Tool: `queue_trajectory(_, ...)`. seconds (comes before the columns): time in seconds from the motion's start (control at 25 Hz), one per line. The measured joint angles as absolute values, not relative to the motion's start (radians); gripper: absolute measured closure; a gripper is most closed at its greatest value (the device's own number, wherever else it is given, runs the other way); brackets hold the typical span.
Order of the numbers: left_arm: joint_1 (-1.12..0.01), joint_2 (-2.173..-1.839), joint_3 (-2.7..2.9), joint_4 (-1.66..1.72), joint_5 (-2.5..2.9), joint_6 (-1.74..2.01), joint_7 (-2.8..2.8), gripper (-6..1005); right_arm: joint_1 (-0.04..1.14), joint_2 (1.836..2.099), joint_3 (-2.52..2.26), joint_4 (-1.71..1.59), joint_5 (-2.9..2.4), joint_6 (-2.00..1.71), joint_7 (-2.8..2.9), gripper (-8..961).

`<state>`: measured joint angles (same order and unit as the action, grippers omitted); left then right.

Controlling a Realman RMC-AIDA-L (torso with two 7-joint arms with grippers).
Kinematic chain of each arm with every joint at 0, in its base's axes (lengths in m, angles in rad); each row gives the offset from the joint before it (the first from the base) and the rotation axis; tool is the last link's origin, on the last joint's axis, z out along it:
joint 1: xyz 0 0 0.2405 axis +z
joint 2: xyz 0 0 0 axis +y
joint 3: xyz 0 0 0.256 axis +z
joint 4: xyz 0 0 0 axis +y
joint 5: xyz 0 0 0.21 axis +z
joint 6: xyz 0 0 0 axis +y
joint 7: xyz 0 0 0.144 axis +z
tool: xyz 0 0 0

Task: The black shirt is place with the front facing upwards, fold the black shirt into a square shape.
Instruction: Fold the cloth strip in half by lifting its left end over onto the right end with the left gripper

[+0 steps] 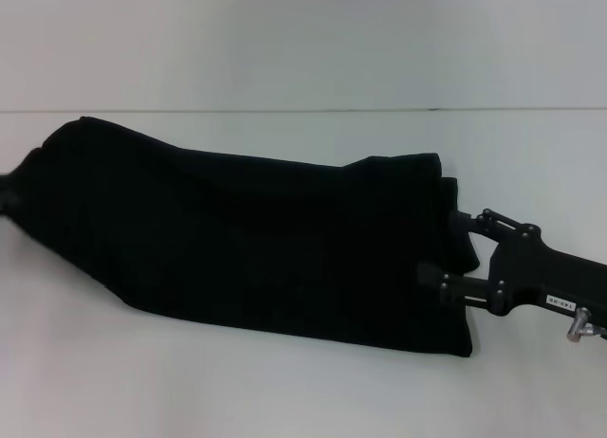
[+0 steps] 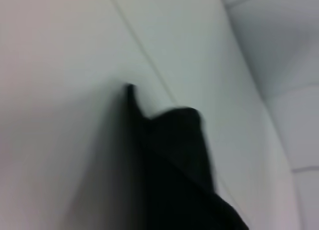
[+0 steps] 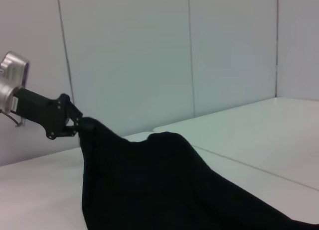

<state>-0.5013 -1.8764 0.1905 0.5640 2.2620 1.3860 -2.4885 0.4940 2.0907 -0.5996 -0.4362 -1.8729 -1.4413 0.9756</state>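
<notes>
The black shirt is folded into a long band, lifted at its left end by my left gripper, the rest lying on the white table. No lettering shows on it. At the far left edge of the head view my left gripper holds one end. The right wrist view shows that left gripper shut on a raised corner of the shirt. My right gripper is open at the other end at the right, not holding the cloth. In the left wrist view only dark cloth shows against the table.
The white table runs back to a seam line behind the shirt. Pale wall panels stand beyond the table.
</notes>
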Motion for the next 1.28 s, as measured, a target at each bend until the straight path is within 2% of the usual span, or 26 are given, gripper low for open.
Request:
queue_trajectory(0.28,-0.611,-1.896,0.205,0.541,2.168,1.471,-2.47,968,0.477,2.09,-0.582,-0.427,-1.873,-1.411,0.979,23)
queue_trajectory(0.4,-0.71,-1.923,0.233,0.516,2.166,1.475,-2.455,969,0.465,2.089,-0.574,-0.427,-1.873,-1.408,0.979,23)
queue_trajectory(0.52,-0.812,-1.963,0.279,0.502,2.166,1.467,-2.436,969,0.449,2.088,-0.554,-0.427,-1.873,-1.406,0.98,23)
queue_trajectory(0.68,-0.942,-2.041,0.355,0.488,2.165,1.453,-2.411,969,0.431,2.088,-0.535,-0.426,-1.874,-1.406,0.98,23)
queue_trajectory(0.72,-0.965,-2.071,0.399,0.488,2.165,1.445,-2.408,970,0.428,2.088,-0.534,-0.426,-1.874,-1.406,0.98,23)
queue_trajectory(0.76,-0.971,-2.084,0.416,0.488,2.165,1.442,-2.408,970,0.424,2.088,-0.533,-0.426,-1.874,-1.406,0.981,23)
queue_trajectory(0.88,-0.967,-2.15,0.5,0.479,2.165,1.416,-2.398,970,0.418,2.088,-0.532,-0.426,-1.875,-1.406,0.982,24)
queue_trajectory(0.96,-0.951,-2.171,0.542,0.426,2.152,1.39,-2.371,970,0.417,2.088,-0.532,-0.425,-1.877,-1.399,0.982,24)
queue_trajectory(1.08,-0.934,-2.167,0.567,0.259,2.118,1.342,-2.283,971,0.416,2.089,-0.532,-0.422,-1.879,-1.381,0.982,24)
queue_trajectory(1.28,-0.907,-2.172,0.566,0.208,2.113,1.329,-2.24,970,0.426,2.091,-0.532,-0.404,-1.877,-1.328,0.978,24)
